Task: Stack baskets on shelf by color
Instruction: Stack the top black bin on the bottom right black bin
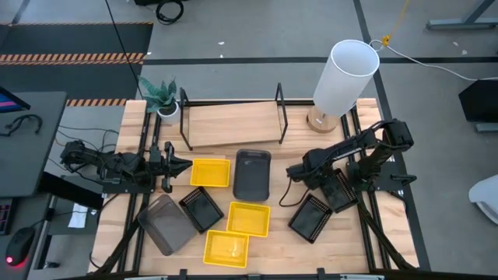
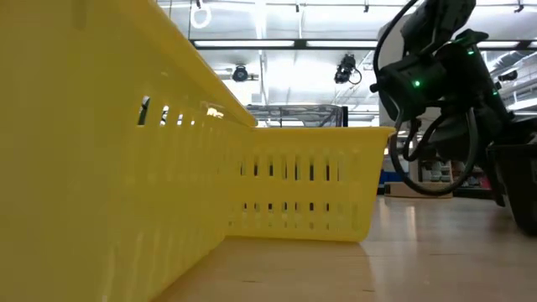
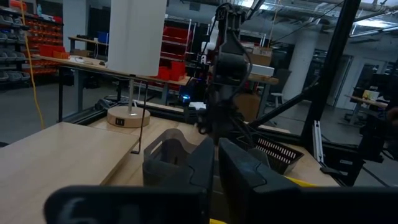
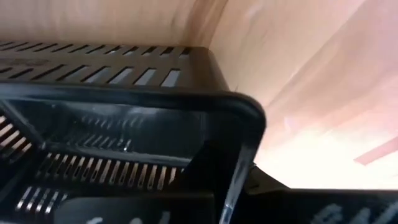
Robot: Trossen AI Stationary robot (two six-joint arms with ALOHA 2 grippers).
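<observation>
On the table's right, a black perforated basket point(image 1: 345, 194) lies flat, and my right gripper point(image 1: 321, 183) point(image 4: 233, 183) tilts down onto its edge, shut on it. A second black basket point(image 1: 311, 217) sits just nearer, and a third point(image 1: 201, 208) lies left of centre. Three yellow baskets point(image 1: 210, 173) point(image 1: 249, 218) point(image 1: 226, 249) and two dark grey ones point(image 1: 252, 173) point(image 1: 165, 223) rest on their bottoms mid-table. The shelf point(image 1: 229, 124) stands at the far side. My left gripper point(image 1: 170, 163) point(image 3: 216, 171) waits shut at the left. My right gripper holds the black basket by its rim beside a corner point(image 4: 244, 134). One finger point(image 4: 204, 163) is inside the basket and the other point(image 4: 273, 186) outside its wall. The fingers slant down from above and from the table's middle. The basket's bottom rests on the table.
A white cylinder lamp point(image 1: 342, 82) stands at the far right beside the shelf, and a small potted plant point(image 1: 165, 99) at the far left. In the low view, yellow baskets point(image 2: 126, 168) fill the left. Bare wood lies along the near right edge.
</observation>
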